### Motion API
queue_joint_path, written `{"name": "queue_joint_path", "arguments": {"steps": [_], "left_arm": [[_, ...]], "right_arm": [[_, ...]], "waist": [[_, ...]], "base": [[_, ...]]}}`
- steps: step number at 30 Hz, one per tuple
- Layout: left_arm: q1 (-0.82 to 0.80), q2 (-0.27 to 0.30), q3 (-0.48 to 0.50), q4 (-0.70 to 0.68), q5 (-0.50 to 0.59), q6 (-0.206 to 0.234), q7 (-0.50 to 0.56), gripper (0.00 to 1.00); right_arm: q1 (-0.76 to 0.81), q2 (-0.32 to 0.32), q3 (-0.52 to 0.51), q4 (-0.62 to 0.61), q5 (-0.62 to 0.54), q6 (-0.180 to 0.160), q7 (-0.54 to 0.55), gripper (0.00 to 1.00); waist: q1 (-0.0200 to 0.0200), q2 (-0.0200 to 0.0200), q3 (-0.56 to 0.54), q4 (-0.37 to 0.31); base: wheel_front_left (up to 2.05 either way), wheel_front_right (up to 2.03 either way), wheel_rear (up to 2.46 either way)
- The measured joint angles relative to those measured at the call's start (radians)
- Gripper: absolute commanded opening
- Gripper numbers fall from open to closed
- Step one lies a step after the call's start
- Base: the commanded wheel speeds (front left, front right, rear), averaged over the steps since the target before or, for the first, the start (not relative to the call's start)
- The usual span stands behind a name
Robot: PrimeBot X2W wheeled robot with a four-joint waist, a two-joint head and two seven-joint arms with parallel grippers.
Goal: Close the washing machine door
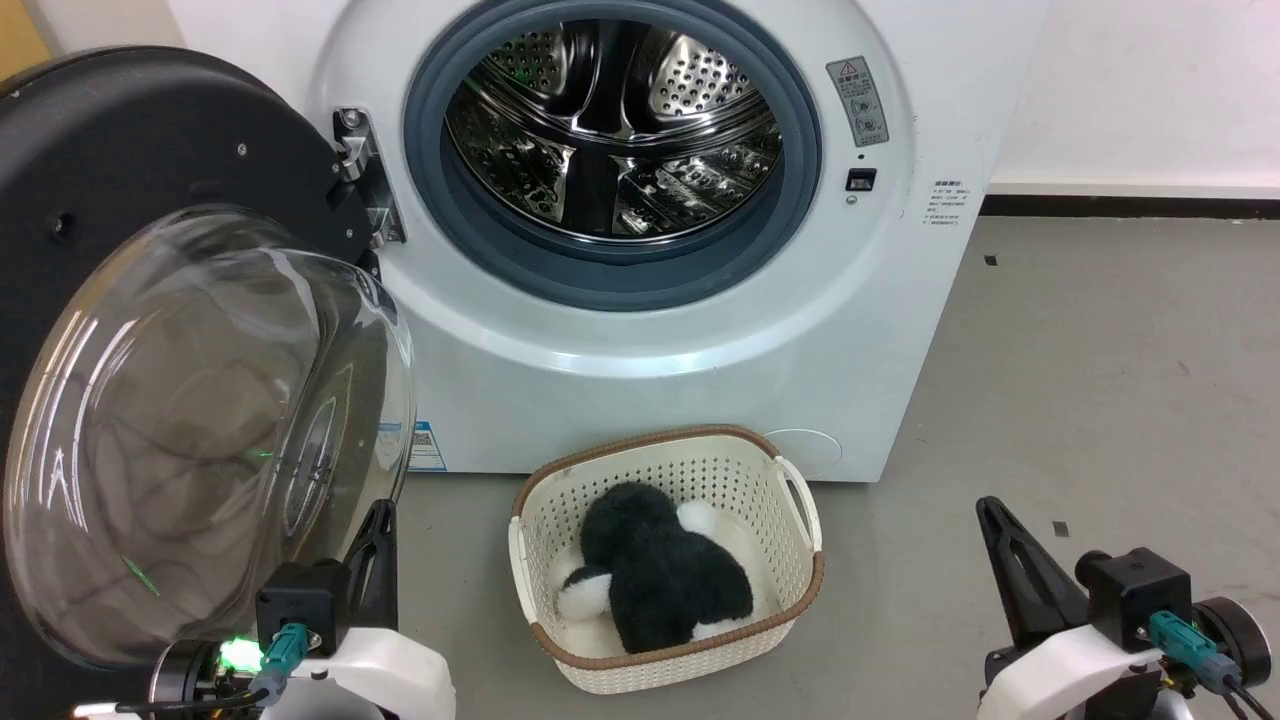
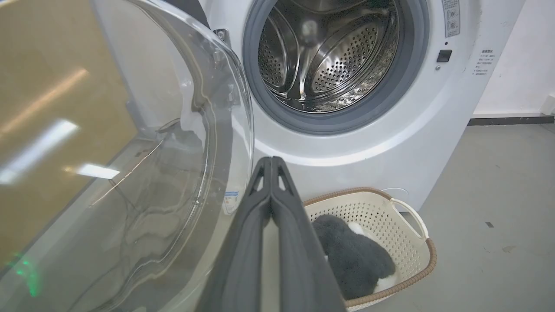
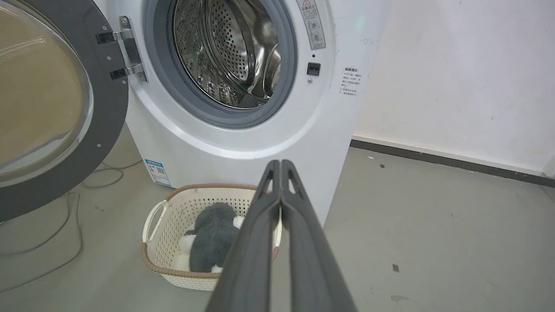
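Note:
The white washing machine (image 1: 700,350) stands ahead with its steel drum (image 1: 610,120) exposed. The washing machine door (image 1: 200,420) is swung wide open to the left on its hinge (image 1: 365,180), black frame behind and clear glass bowl bulging toward me. My left gripper (image 1: 382,515) is shut and empty, just right of the bowl's lower edge; whether they touch I cannot tell. In the left wrist view the left gripper (image 2: 271,161) points at the machine (image 2: 368,143) with the door's glass (image 2: 173,173) close on its left. My right gripper (image 1: 990,510) is shut and empty, low at the right; the right wrist view shows the gripper (image 3: 281,164) and the door (image 3: 104,86).
A cream perforated basket (image 1: 700,475) with a black-and-white plush toy (image 1: 660,580) sits on the floor against the machine's front, between my arms. Cables (image 3: 65,242) lie on the floor under the door. Bare grey floor (image 1: 1100,400) spreads to the right, up to a white wall.

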Motion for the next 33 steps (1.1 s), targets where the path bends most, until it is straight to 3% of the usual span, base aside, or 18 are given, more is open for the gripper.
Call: {"name": "queue_joint_path", "arguments": {"steps": [18, 19, 33], "left_arm": [[0.000, 0.000, 0.000, 0.000, 0.000, 0.000, 0.000, 0.00], [0.000, 0.000, 0.000, 0.001, 0.000, 0.000, 0.000, 1.00], [0.001, 0.000, -0.011, 0.005, -0.008, 0.002, -0.013, 1.00]], "right_arm": [[0.000, 0.000, 0.000, 0.000, 0.000, 0.000, 0.000, 0.00], [0.000, 0.000, 0.000, 0.000, 0.001, 0.000, 0.000, 1.00], [0.001, 0.000, -0.006, 0.001, 0.016, 0.000, -0.012, 1.00]], "waist": [[0.0000, 0.0000, 0.000, 0.000], [0.0000, 0.0000, 0.000, 0.000], [0.0000, 0.0000, 0.001, 0.001]], "base": [[0.00, 0.00, 0.00], [0.00, 0.00, 0.00], [0.00, 0.00, 0.00]]}}
